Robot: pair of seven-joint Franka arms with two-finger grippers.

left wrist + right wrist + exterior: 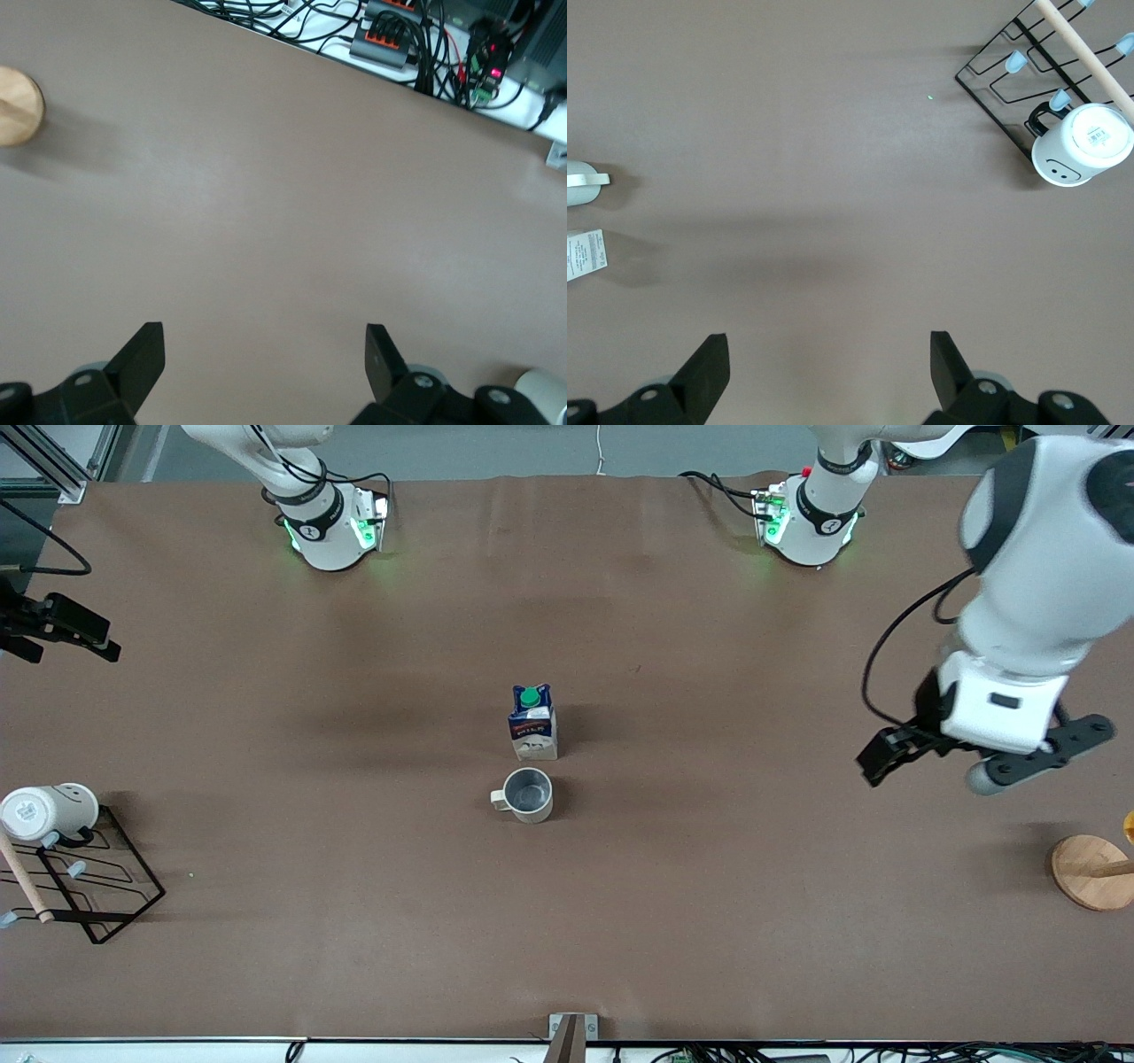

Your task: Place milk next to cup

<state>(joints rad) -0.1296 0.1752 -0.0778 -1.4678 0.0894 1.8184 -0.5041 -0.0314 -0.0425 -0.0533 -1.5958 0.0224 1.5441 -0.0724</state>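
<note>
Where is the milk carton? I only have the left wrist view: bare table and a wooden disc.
Observer: The milk carton stands upright mid-table, with nothing holding it. Your left tool hangs open over the left arm's end of the table.
Operator: And the cup?
Observer: The beige-grey cup stands beside the carton, nearer to the front camera, with a thin strip of table between them.
Operator: What about the right tool?
Observer: The right tool is open over bare table toward the right arm's end, where a white smiley mug sits on a black wire rack.
</note>
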